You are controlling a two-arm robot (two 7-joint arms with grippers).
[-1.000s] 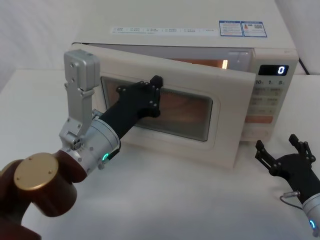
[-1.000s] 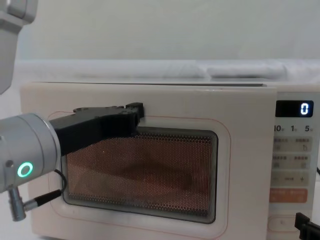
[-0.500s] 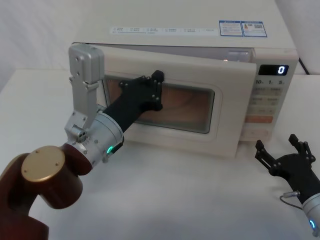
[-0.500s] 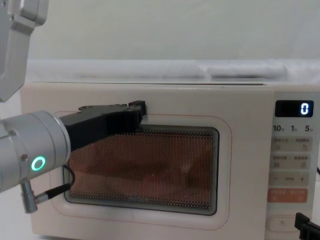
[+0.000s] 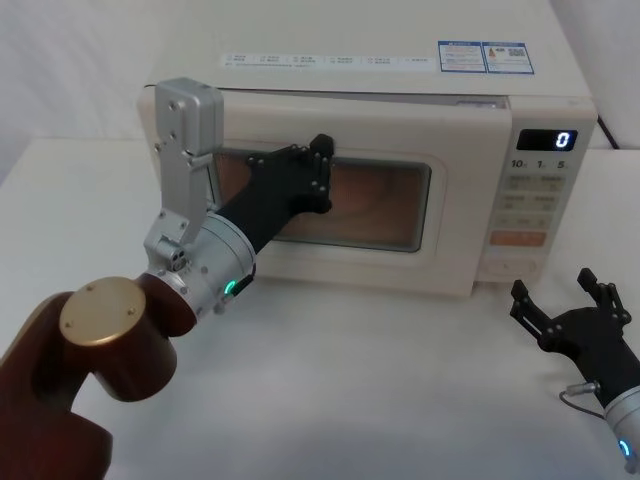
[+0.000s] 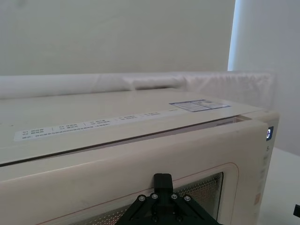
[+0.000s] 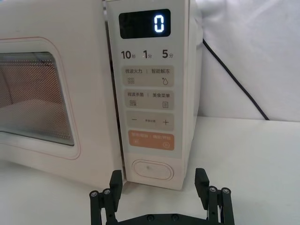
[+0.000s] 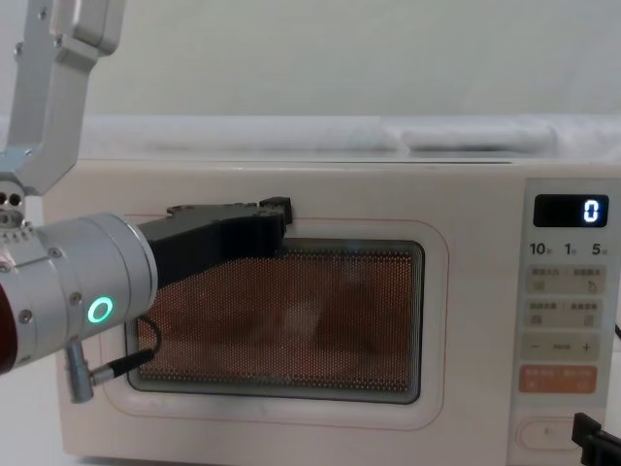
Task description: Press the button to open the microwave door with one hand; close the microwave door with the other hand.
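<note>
The broad cream microwave door [image 5: 400, 190] with a dark rounded-rectangular glass window is seen nearly flush with the oven body; a thin gap remains along its top edge. The wide cream pill-shaped button [image 7: 152, 169] is located lowest on the control panel, below the orange key.

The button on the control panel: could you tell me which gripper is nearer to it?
Right. The right gripper hangs just in front of the button, fingers open. The left gripper presses on the microwave door, across from the panel.
</note>
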